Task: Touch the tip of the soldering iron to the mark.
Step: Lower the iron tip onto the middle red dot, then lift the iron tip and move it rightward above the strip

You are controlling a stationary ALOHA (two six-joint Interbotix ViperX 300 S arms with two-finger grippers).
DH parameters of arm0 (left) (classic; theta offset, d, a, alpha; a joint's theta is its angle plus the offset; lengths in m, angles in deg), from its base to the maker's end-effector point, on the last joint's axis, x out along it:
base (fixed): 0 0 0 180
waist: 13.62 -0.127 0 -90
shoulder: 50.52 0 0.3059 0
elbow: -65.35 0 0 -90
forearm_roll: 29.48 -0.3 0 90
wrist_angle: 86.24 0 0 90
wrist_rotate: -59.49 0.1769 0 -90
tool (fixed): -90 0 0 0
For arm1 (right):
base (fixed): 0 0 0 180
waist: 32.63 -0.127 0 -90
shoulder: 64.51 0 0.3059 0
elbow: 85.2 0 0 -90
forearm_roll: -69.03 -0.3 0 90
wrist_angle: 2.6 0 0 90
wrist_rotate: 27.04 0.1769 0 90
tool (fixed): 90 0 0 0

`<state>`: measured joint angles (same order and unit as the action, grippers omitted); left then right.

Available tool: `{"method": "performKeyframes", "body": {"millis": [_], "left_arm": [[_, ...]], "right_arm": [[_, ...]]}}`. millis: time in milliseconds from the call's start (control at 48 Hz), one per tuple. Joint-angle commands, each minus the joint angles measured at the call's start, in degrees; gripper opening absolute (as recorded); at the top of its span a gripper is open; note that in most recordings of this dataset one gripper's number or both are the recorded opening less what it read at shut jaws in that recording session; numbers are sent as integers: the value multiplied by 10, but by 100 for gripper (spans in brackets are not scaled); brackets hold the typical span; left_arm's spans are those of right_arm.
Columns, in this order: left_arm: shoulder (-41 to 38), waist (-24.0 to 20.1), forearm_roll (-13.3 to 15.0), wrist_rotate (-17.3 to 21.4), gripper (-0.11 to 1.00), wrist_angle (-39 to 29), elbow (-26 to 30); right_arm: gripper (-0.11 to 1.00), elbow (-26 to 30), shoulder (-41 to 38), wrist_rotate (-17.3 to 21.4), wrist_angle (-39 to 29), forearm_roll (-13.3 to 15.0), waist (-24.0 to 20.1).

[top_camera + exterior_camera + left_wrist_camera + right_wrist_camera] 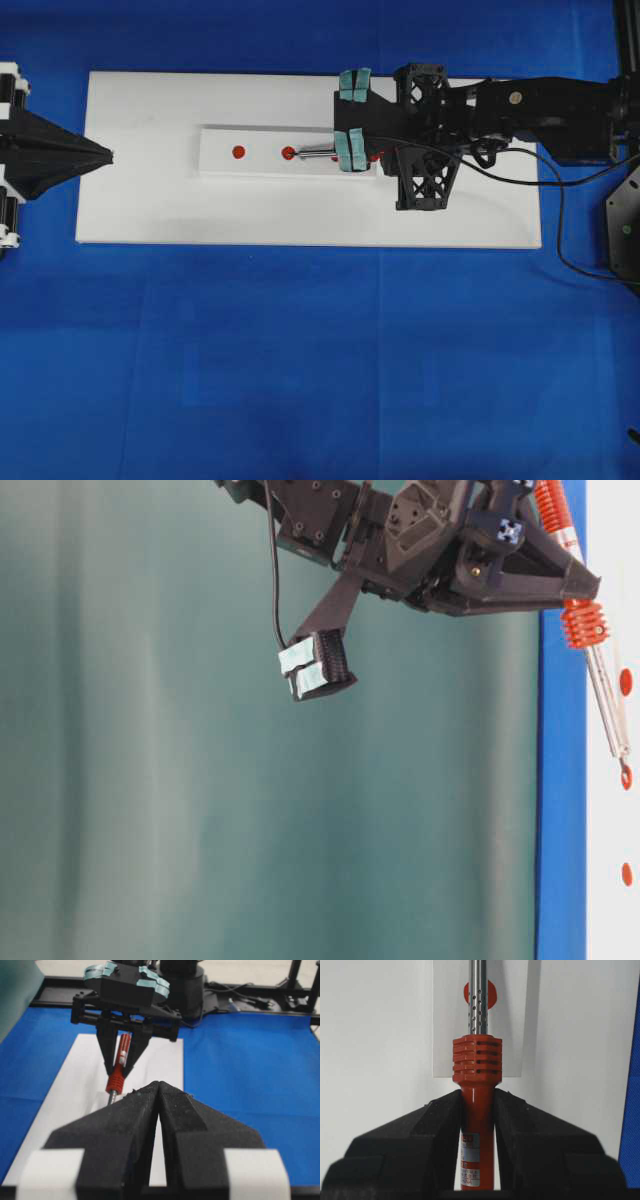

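My right gripper [476,1095] is shut on the red-orange handle of the soldering iron [476,1110]. The silver shaft [318,153] points left along a white strip [262,165]. The tip [624,769] sits at the edge of a red mark [627,779], the second dot from the left [288,153] seen from overhead, and looks to be touching it. In the right wrist view the tip runs out of the top of the frame. My left gripper [108,155] is shut and empty at the left edge of the board, well apart from the iron [118,1072].
The strip lies on a white board [150,200] on a blue cloth [320,360]. Another red dot [238,151] lies further left on the strip. The iron's black cord [560,190] trails off to the right along the arm.
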<state>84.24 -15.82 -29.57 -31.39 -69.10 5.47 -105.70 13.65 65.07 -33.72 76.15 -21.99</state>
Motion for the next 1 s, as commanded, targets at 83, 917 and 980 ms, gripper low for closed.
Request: {"method": "performKeyframes", "body": {"millis": [83, 917, 980], "left_arm": [[-2, -2, -1, -1, 2, 6, 5], [-2, -2, -1, -1, 2, 9, 6], [-2, -2, 0, -1, 2, 9, 6]], "right_arm": [[6, 5, 6, -1, 2, -1, 1], [6, 61, 92, -7, -100, 16, 0], [6, 69, 101, -7, -116, 20, 1]]}}
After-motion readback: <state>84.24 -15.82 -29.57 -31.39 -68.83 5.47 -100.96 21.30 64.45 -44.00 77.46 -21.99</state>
